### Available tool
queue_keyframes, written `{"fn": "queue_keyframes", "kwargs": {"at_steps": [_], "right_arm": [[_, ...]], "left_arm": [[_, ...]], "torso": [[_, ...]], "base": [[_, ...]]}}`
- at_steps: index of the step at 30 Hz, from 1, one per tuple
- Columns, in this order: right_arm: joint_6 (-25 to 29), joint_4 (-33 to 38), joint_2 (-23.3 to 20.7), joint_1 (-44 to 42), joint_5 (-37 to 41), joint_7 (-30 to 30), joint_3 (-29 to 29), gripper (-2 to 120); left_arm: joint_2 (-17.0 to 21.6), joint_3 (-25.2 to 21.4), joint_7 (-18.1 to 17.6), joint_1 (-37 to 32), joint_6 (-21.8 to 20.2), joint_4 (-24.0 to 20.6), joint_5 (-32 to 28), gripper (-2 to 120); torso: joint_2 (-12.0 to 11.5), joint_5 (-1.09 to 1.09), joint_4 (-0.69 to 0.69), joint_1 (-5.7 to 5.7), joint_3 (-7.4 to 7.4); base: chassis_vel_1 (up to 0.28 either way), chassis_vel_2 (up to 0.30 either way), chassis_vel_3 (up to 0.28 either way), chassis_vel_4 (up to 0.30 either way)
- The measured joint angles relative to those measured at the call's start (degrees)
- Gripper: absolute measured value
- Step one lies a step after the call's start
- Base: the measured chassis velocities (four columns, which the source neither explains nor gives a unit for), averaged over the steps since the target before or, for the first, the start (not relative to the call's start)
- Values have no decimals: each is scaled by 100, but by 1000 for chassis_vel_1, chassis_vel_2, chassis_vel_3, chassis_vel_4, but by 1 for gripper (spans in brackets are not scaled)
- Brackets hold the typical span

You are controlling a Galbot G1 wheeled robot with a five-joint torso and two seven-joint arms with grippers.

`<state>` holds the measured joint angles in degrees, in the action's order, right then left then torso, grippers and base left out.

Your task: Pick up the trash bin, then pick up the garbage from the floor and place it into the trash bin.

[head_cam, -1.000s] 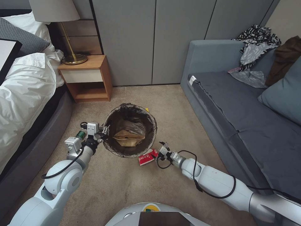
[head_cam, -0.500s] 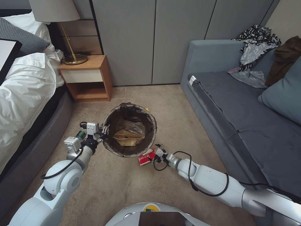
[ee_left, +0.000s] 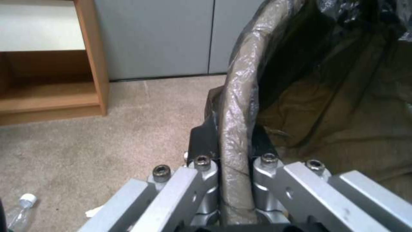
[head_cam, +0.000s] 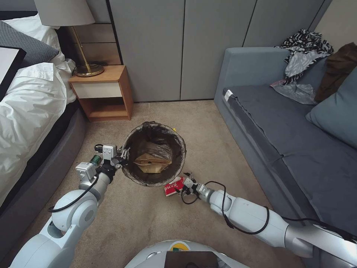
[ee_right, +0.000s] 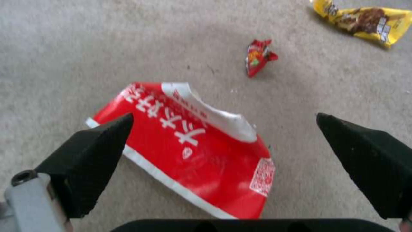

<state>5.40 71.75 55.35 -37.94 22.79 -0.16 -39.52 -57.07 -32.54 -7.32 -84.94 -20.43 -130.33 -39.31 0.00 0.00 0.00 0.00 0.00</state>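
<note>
Here the round white plastic trash bin (head_cam: 154,154) with dark liner hangs above the beige carpet (head_cam: 148,219), its rim clenched by the left gripper (ee_left: 234,146). Beside it, a flat red-and-white snack packet (ee_right: 193,145) lies between the right gripper's (ee_right: 225,129) spread fingers.

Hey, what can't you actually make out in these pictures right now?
- Trash bin: its outer wall and base, hidden by the dark liner in the head view.
- Clear bottle: cut off by the left wrist view's edge.
- Red packet: small print too blurred to read; whether the right claw touches it is unclear.
- Left claw: tips hidden behind the rim.
</note>
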Motion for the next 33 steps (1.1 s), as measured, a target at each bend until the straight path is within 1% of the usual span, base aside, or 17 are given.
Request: {"fn": "queue_keyframes", "kwargs": {"at_steps": [14, 26, 33], "right_arm": [[151, -369, 105, 11, -71, -140, 14, 100], [322, -935, 370, 142, -114, -300, 17, 100], [336, -984, 395, 194, -114, -308, 4, 100]], "left_arm": [[-20, 1, 1, -4, 5, -12, -5, 4], [-32, 19, -1, -1, 9, -16, -4, 4], [-23, 12, -1, -3, 11, -19, -10, 4]], "torso": [[0, 0, 0, 0, 0], [0, 0, 0, 0, 0], [0, 0, 0, 0, 0]], "base": [[0, 0, 0, 0], [0, 0, 0, 0], [0, 0, 0, 0]]}}
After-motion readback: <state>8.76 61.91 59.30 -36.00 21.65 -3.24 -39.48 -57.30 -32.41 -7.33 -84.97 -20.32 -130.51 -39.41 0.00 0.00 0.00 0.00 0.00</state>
